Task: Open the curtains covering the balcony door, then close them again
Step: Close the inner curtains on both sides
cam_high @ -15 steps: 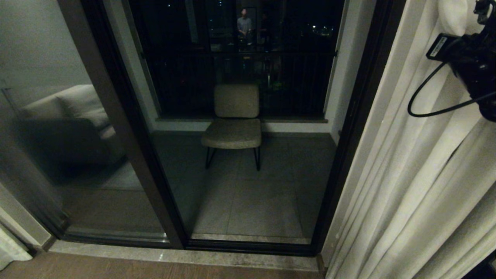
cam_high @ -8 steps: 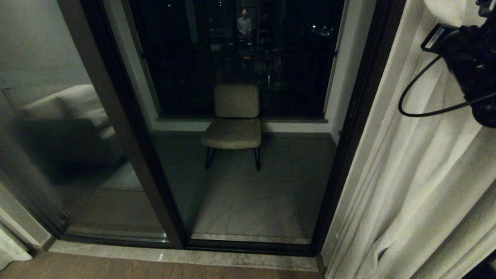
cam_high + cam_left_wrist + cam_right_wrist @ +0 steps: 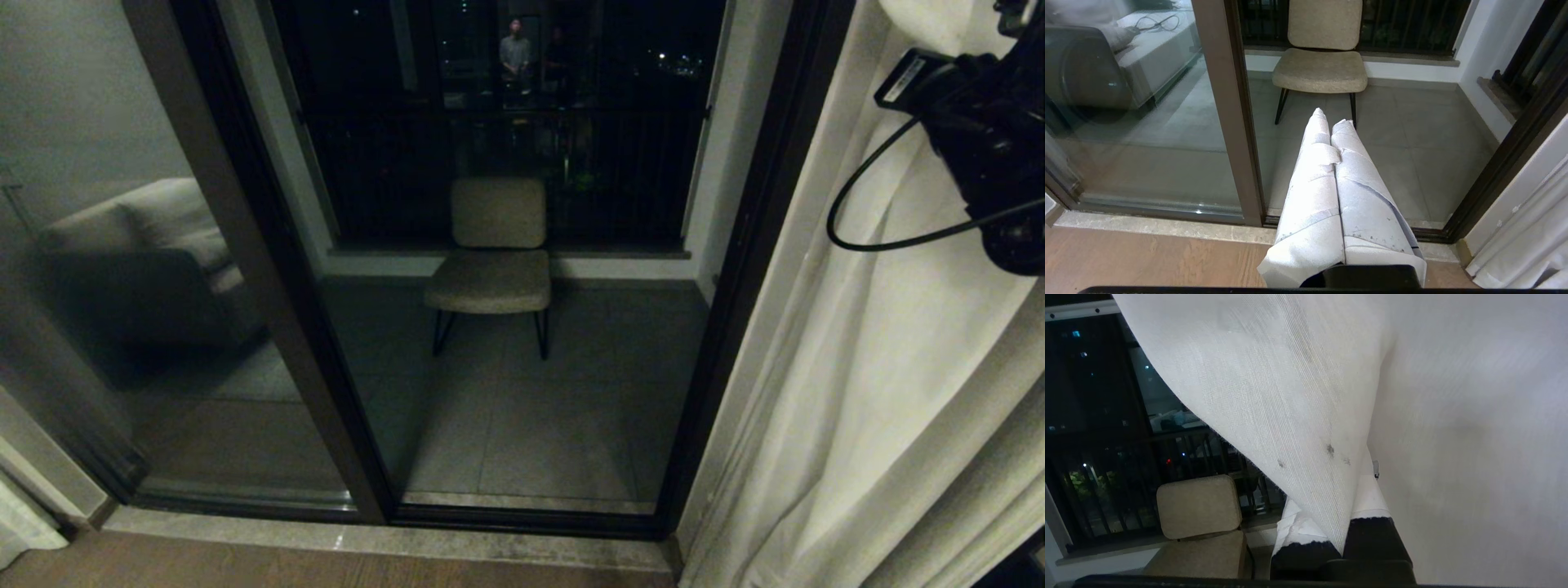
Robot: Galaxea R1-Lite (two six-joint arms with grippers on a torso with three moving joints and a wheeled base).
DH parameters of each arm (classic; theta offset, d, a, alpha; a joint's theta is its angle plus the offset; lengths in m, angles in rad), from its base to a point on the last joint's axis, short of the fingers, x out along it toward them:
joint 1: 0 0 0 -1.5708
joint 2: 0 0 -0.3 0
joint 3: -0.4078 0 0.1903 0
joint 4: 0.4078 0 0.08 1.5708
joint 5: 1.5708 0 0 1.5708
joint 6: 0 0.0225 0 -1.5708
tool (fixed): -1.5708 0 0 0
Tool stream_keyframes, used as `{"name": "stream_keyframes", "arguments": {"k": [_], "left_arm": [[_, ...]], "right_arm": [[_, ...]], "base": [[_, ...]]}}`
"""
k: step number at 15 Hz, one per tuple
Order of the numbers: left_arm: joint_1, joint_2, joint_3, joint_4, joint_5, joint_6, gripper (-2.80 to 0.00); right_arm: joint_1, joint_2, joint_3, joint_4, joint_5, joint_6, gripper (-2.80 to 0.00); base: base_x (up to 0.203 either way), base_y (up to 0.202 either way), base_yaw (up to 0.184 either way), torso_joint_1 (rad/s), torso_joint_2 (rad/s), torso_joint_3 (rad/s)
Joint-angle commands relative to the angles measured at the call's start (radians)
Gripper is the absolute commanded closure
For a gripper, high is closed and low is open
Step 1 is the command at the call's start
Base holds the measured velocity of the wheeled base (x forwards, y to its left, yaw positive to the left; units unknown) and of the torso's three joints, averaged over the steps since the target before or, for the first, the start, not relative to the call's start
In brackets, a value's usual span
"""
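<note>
- Since a second ago the right gripper [image 3: 1331, 522] has pulled the curtains [image 3: 882, 392] taut toward 9 o'clock, fingers pinching the sheer fold.
- The balcony door [image 3: 269, 269] is uncovered; a chair [image 3: 494, 261] sits at 12 o'clock on grey tile.
- The left gripper [image 3: 1333, 118] hangs low, fingers pressed together.

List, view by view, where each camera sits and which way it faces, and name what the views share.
Head view: high on the robot, looking down through the balcony door; right arm at upper right against the curtains.
Left wrist view: low, behind the shut left gripper, facing the door.
Right wrist view: behind the right gripper, shut on the curtain fabric, facing the balcony.
All three share the chair.
</note>
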Motion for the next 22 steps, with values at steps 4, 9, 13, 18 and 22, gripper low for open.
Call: {"name": "stream_keyframes", "arguments": {"k": [4,9,13,18,22], "left_arm": [[0.0,0.0,0.0,0.0,0.0,-0.001,0.0],[0.0,0.0,0.0,0.0,0.0,-0.001,0.0],[0.0,0.0,0.0,0.0,0.0,-0.001,0.0],[0.0,0.0,0.0,0.0,0.0,-0.001,0.0],[0.0,0.0,0.0,0.0,0.0,-0.001,0.0]], "right_arm": [[0.001,-0.012,0.01,-0.002,-0.005,-0.002,0.0],[0.002,-0.015,0.01,0.0,-0.005,-0.003,0.0],[0.004,-0.018,0.028,-0.004,0.0,-0.003,0.0],[0.004,-0.023,0.033,-0.004,0.0,-0.005,0.0],[0.002,-0.035,0.048,-0.004,-0.005,-0.005,0.0]], "base": [[0.0,0.0,0.0,0.0,0.0,0.0],[0.0,0.0,0.0,0.0,0.0,0.0],[0.0,0.0,0.0,0.0,0.0,0.0],[0.0,0.0,0.0,0.0,0.0,0.0],[0.0,0.0,0.0,0.0,0.0,0.0]]}}
